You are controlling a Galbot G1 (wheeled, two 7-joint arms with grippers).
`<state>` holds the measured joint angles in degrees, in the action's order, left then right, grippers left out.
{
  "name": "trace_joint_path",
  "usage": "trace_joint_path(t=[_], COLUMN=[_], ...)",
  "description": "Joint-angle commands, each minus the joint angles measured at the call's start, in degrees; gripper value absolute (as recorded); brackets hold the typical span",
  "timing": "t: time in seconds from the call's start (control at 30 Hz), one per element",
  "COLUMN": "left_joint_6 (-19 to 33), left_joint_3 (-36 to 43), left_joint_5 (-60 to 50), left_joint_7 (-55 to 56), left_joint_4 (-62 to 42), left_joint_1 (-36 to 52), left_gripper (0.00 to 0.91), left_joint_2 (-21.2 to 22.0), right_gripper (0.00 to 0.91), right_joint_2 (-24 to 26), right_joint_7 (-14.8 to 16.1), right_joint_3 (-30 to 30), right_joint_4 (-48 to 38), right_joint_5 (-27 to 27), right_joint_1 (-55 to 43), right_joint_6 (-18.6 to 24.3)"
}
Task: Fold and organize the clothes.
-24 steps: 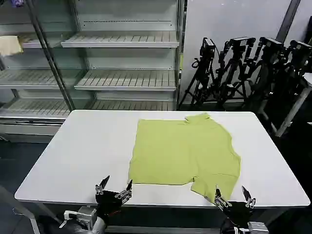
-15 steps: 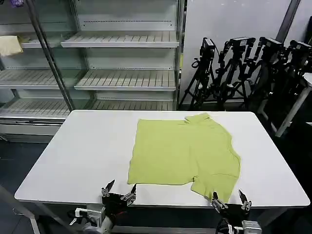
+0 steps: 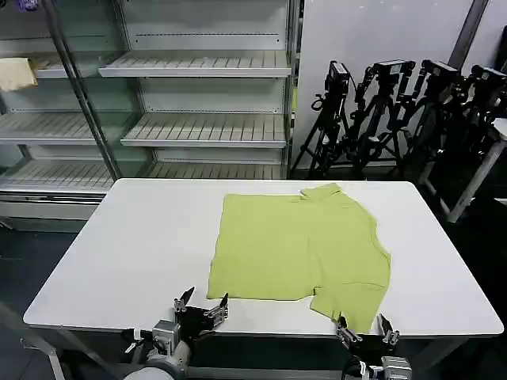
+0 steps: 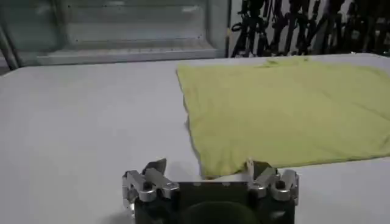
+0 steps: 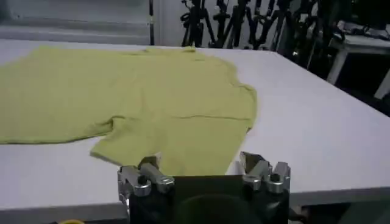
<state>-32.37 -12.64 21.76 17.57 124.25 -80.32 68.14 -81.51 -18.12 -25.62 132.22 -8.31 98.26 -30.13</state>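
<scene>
- Since the earlier frames both grippers have slid inward along the near table edge: the left gripper [image 3: 201,302] has shifted right toward the shirt's near-left corner, and the right gripper [image 3: 364,328] has shifted left toward the near sleeve; the shirt itself has not moved.
- The left gripper is spread wide and holds nothing; in its wrist view [image 4: 207,173] the near hem corner lies just ahead of and between its fingertips, apart from them.
- The right gripper is likewise spread and empty; its wrist view [image 5: 201,165] puts the near sleeve's edge directly in front of the fingertips, whether touching cannot be told.
- The lime-green T-shirt [image 3: 301,249] lies flat on the white table [image 3: 135,245], right of centre, with one sleeve at the near edge and the collar at the right side.
- The right wrist view shows the shirt [image 5: 146,103] with the sleeve seam and hem notch close up; the head view shows that detail from farther away.
- No print or writing can be read on the shirt in any view.
- Behind the table the head view shows open shelving [image 3: 198,127] with a pale cloth [image 3: 16,74] on a left shelf, and black tripods [image 3: 396,111] to the right.
</scene>
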Motion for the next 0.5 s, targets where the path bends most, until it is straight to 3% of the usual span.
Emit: trace_joint_path(t=[0.03, 0.07, 0.1, 0.17, 0.2, 0.23, 0.3, 0.37, 0.5], left_joint_6=[0.58, 0.58, 0.55, 0.55, 0.51, 0.48, 0.45, 0.41, 0.33], left_joint_3=[0.97, 1.05, 1.21, 1.39, 1.57, 1.69, 1.91, 2.08, 2.18], left_joint_5=[3.96, 4.05, 4.37, 5.01, 5.24, 5.21, 5.20, 5.18, 5.25], left_joint_7=[0.18, 0.16, 0.12, 0.06, 0.03, -0.03, -0.05, -0.07, -0.13], left_joint_4=[-2.01, -2.20, -2.57, -2.77, -2.89, -2.98, -3.15, -3.40, -4.08], left_joint_1=[3.89, 3.92, 3.89, 3.70, 3.58, 3.58, 3.70, 3.83, 4.12], left_gripper=[0.897, 0.695, 0.232, 0.040, 0.030, 0.030, 0.030, 0.020, 0.020], left_joint_2=[-0.72, -0.77, -0.96, -1.02, -1.00, -0.92, -0.81, -0.79, -1.05], right_gripper=[0.907, 0.907, 0.766, 0.403, 0.333, 0.202, 0.091, 0.030, 0.000], right_joint_2=[-0.13, -0.13, -0.14, -0.17, -0.19, -0.25, -0.36, -0.39, -0.53], right_joint_7=[-0.17, -0.17, -0.22, -0.20, -0.13, -0.10, 0.06, 0.09, 0.19], right_joint_3=[0.23, 0.21, 0.17, 0.12, 0.11, 0.09, 0.09, 0.10, 0.13], right_joint_4=[-0.67, -0.71, -0.75, -0.80, -0.79, -0.71, -0.53, -0.50, -0.54], right_joint_5=[-0.79, -0.97, -1.29, -1.43, -1.58, -1.79, -1.85, -1.94, -2.20], right_joint_1=[-0.13, -0.12, -0.09, -0.07, -0.06, -0.05, 0.00, 0.04, 0.09], right_joint_6=[-0.57, -0.61, -0.66, -0.76, -0.75, -0.74, -0.65, -0.61, -0.54])
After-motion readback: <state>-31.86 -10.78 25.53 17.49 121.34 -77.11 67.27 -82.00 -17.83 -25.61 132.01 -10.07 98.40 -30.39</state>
